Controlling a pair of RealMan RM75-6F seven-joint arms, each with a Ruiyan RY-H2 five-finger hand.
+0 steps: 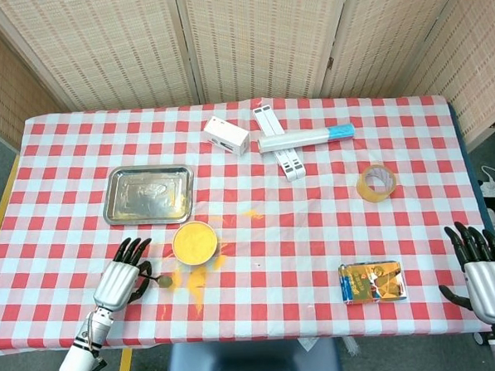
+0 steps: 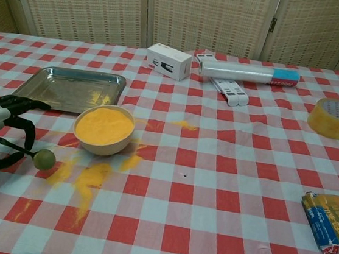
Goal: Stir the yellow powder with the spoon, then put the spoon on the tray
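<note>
Powder (image 2: pixel 103 125): fine, bright yellow, heaped in a round cream bowl (image 2: pixel 103 144) near the table's (image 1: pixel 300 233) front left; more spilled in streaks on the checked cloth in front and to the right. Largest first otherwise: table under red-and-white gingham, reaching the front edge in both views; tray (image 1: pixel 148 194), shiny rectangular metal with a raised rim, just behind the bowl and apart from it, dusted with a little yellow. Left hand (image 2: pixel 0 135), silver back and black fingers, partly cut off by the chest view's left edge, holding the spoon (image 2: pixel 34 156): thin dark handle pinched in the curled fingers, small round olive bowl sticking out just left of the spilled powder. Whether the spoon touches the cloth: cannot tell. Right hand (image 1: pixel 485 277) at the far right edge, fingers spread, holding nothing, well apart from everything.
</note>
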